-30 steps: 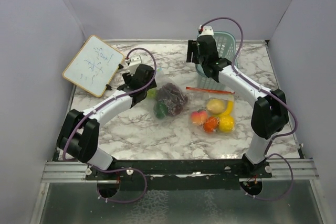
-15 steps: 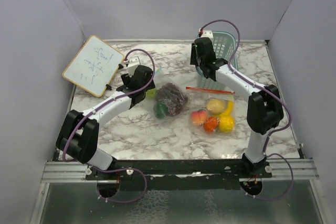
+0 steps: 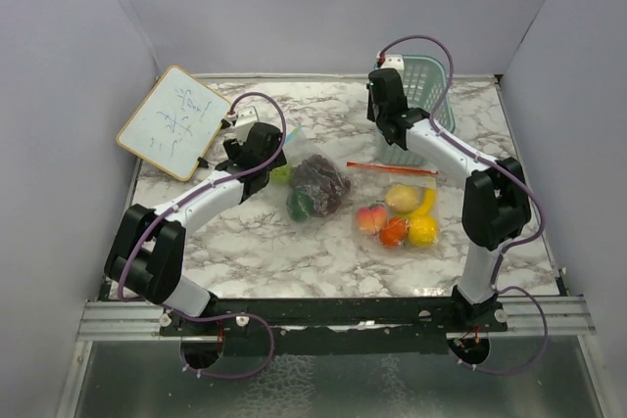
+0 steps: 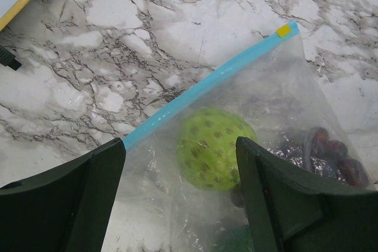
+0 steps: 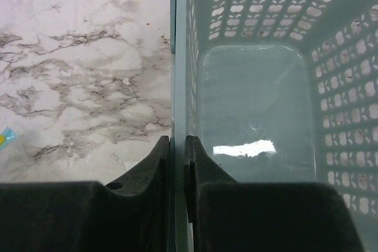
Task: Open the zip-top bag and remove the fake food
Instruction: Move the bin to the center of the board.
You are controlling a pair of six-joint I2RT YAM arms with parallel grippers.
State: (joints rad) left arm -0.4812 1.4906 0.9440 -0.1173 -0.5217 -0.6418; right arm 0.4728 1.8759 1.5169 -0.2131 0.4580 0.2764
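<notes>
Upper right of the top view: right gripper (image 5: pixel 177 146) pinched tight on the left wall of the teal basket (image 5: pixel 348 116). Centre-left: left gripper (image 4: pixel 180 146) spread wide, gripping nothing, hovering over the blue-zip bag (image 4: pixel 266 81), with green ball (image 4: pixel 215 149) and grapes (image 4: pixel 336 154) inside. Red-zip bag (image 3: pixel 397 175), centre, holds the other fruit (image 3: pixel 400 217).
</notes>
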